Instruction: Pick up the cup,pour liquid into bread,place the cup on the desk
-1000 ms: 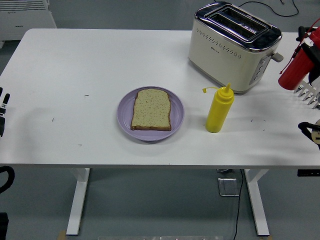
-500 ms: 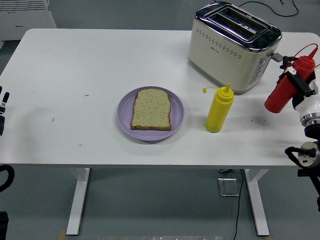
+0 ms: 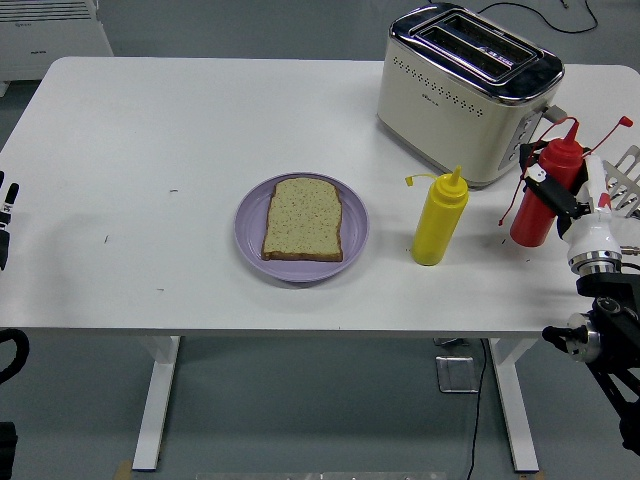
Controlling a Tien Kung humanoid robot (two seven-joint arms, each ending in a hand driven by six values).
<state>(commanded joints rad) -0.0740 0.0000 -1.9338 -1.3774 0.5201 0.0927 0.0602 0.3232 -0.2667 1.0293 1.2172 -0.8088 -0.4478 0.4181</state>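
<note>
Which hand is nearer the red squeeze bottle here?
The right hand: it grips the red squeeze bottle at the table's right edge. The left hand rests at the far left edge.

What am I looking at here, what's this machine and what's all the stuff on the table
This is one picture from a camera high on a humanoid robot, looking down over its white table. The robot's black arms come in from the sides. Its right hand, at the right edge, grips a red squeeze bottle, held about upright near the table's right end. Only a bit of the left hand shows at the left edge, resting; its fingers cannot be made out. On the table sit a purple plate with a slice of bread, a yellow squeeze bottle to its right, and a cream toaster behind that.
</note>
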